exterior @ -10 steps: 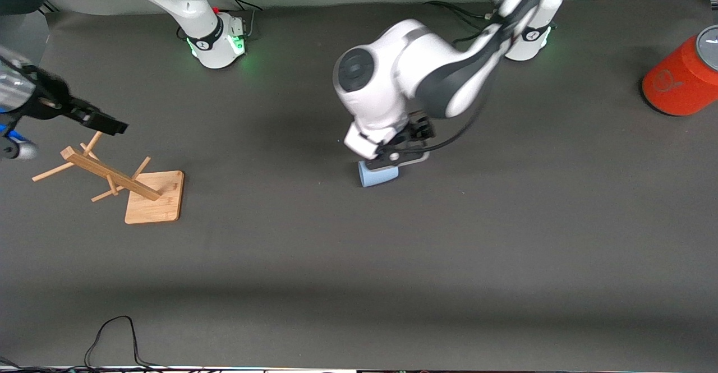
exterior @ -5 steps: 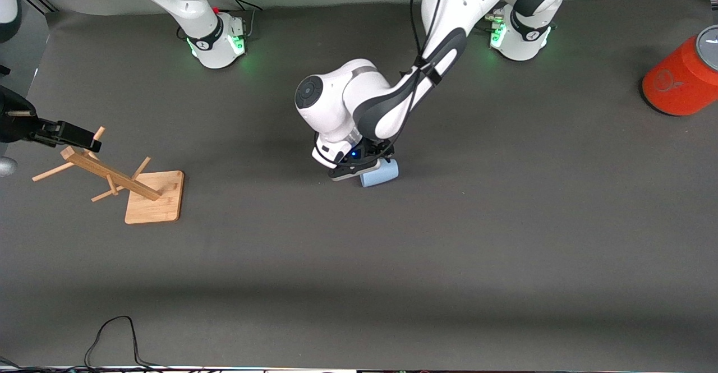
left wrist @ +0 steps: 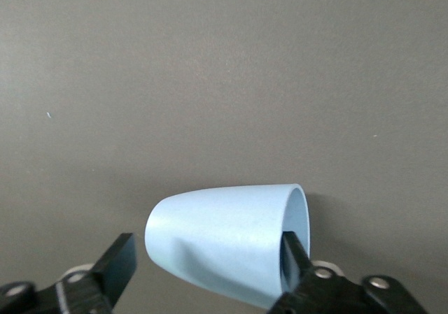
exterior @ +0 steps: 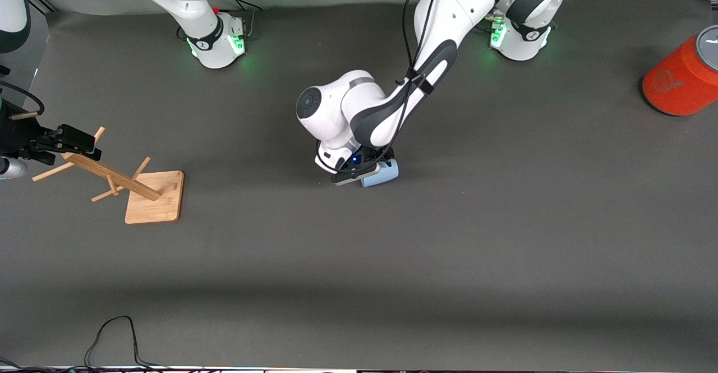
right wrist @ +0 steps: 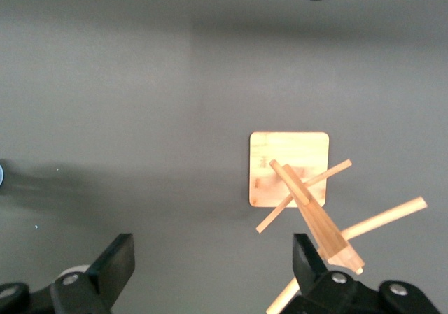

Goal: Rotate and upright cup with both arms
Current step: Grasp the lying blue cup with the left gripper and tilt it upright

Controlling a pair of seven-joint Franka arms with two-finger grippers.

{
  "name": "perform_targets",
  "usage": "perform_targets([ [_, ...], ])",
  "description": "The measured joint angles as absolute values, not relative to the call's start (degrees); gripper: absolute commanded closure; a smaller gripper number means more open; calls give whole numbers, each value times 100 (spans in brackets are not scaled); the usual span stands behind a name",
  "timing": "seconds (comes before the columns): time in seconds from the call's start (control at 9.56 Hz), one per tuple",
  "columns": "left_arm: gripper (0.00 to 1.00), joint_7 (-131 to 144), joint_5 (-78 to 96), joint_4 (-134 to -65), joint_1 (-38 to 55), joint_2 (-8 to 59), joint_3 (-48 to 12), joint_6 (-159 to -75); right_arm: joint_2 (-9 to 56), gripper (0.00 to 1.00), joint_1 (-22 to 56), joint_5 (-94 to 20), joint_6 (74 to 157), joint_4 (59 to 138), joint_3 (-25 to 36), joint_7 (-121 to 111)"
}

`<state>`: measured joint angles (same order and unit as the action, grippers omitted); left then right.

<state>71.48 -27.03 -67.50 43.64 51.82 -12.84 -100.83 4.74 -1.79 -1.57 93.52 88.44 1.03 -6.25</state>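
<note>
A pale-blue cup lies on its side on the dark table, near its middle, not yet upright. The left gripper is down at the cup, jaws spread, one finger inside the open rim and the other outside past the base; no firm pinch shows. Lifting and turning appear still to come. The right gripper waits with jaws spread above a wooden peg rack, well away from the cup toward the right arm's end. An orange can stands far from the cup, toward the left arm's end. Nothing crowds the cup.
</note>
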Motion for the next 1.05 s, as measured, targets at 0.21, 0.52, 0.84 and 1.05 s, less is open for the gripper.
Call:
perform_targets([
  [0.21,100,7155,-2717,-6741,4371,5232,-1284,-10082,474,0,-210,-152,9363,8848,113,-684],
  [0.52,100,7156,-2732,-6599,4375,5219,-1287,-9883,473,0,-123,-152,9375,8848,148,-690],
  [0.84,100,7156,-2399,-6530,4361,5035,-1305,-9474,473,0,-37,-152,9381,8849,225,-690],
  [1.05,100,7153,-1830,-6649,4151,4712,-1279,-9404,473,0,-28,-152,9381,8851,229,-690],
])
